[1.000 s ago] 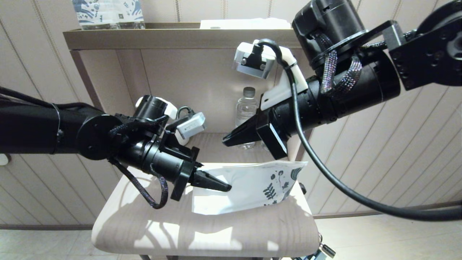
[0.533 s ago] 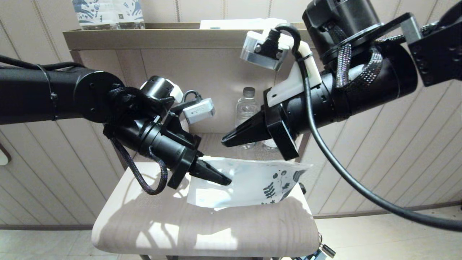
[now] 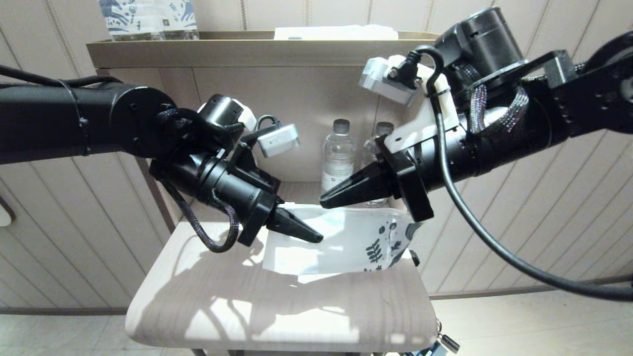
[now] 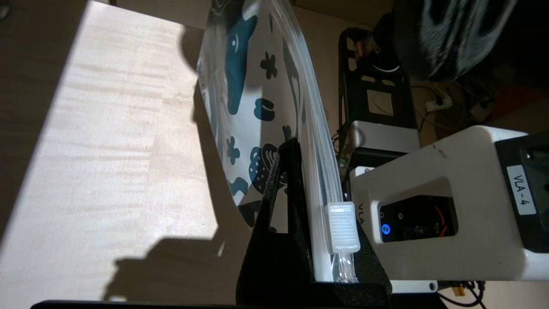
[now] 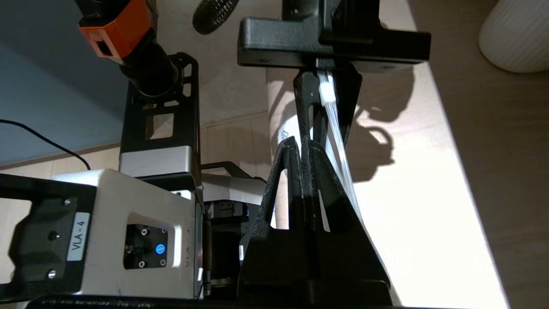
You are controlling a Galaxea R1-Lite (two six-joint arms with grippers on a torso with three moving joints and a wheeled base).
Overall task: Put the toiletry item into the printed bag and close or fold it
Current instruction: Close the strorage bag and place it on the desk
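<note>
- Left gripper (image 3: pixel 316 239) pinches the printed bag (image 3: pixel 346 242) at its zip edge, beside the slider (image 4: pixel 343 226), holding it up above the seat (image 3: pixel 277 311).
- Right gripper (image 3: pixel 324 202) pressed together at the same edge, likely bracing for closing.
- Toiletry item not visible; presumably inside.

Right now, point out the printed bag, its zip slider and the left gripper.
printed bag (image 3: pixel 346 237): head view, white front panel.
zip slider (image 4: pixel 343 226): left wrist view, ribbed face.
left gripper (image 3: pixel 316 239): head view, fingertips on the bag.

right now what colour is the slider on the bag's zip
White, ribbed plastic. The slider on the printed bag shows best in the left wrist view.
</note>
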